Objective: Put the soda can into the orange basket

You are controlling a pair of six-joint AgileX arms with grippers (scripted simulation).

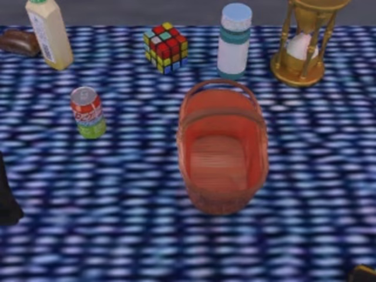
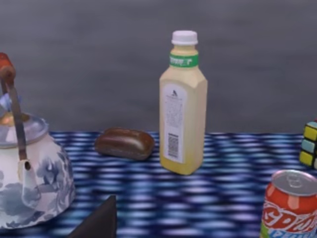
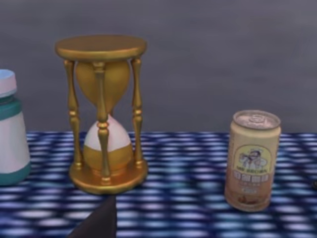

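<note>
Waiting at the edges, both arms are sitting parked: the left gripper (image 1: 7, 200) is showing only as a dark sliver at nine o'clock on the top view's rim, the right gripper (image 1: 363, 274) is staying out of that view, and I cannot tell how far either pincer is opened, though nothing is showing in their grasp. Standing upright at roughly ten o'clock from the table's middle is the small cylindrical soda can (image 1: 88, 111), wearing a red upper part with white script, a white band, a lime-green lower part and a silver top, its long axis pointing straight up. It is lying toward one o'clock from the left gripper, well apart from it, and far farther from the right one, so the left arm is looking the nearer candidate for the pick. Resting near the centre, toward three o'clock from the can and clear of it, the large oval orange-red woven basket (image 1: 222, 150) is holding nothing, its arched handle crossing over the far half. Peeking into the left wrist view, the can's rim and red shoulder are showing close by, with a tall cream-yellow bottle (image 2: 182, 106) standing beyond.
</note>
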